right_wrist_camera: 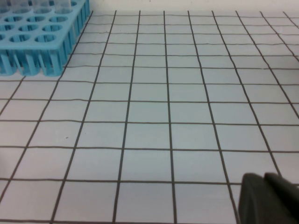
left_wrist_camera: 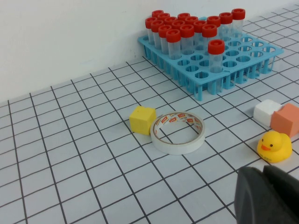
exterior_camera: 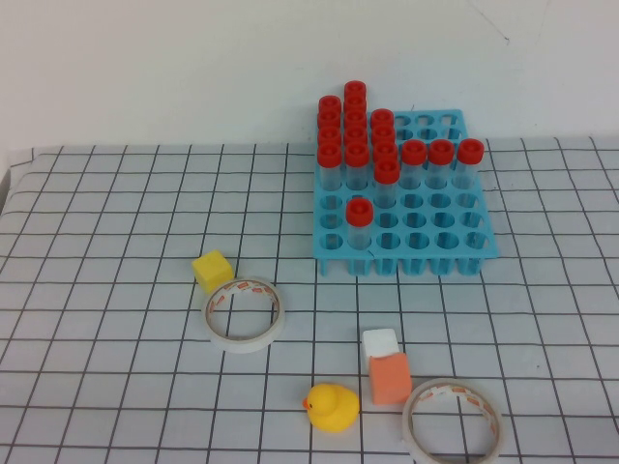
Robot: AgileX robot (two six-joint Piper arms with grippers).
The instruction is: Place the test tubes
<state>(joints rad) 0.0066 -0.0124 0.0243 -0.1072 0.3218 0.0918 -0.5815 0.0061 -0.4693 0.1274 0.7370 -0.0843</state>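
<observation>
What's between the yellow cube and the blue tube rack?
Nothing; bare gridded table, in the high and left wrist views. Shut, the left pincer and right pincer are away from it.

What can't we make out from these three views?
- Left gripper: only a dark shut tip at the left wrist view's edge; arm absent from high view.
- Right gripper: same, shut, right wrist view only.
- Test tubes: rear ones overlap in high view; exact count unclear.
- Blue rack: cut off by the right wrist frame.
- Near tape roll: clipped by high view's lower edge.
</observation>
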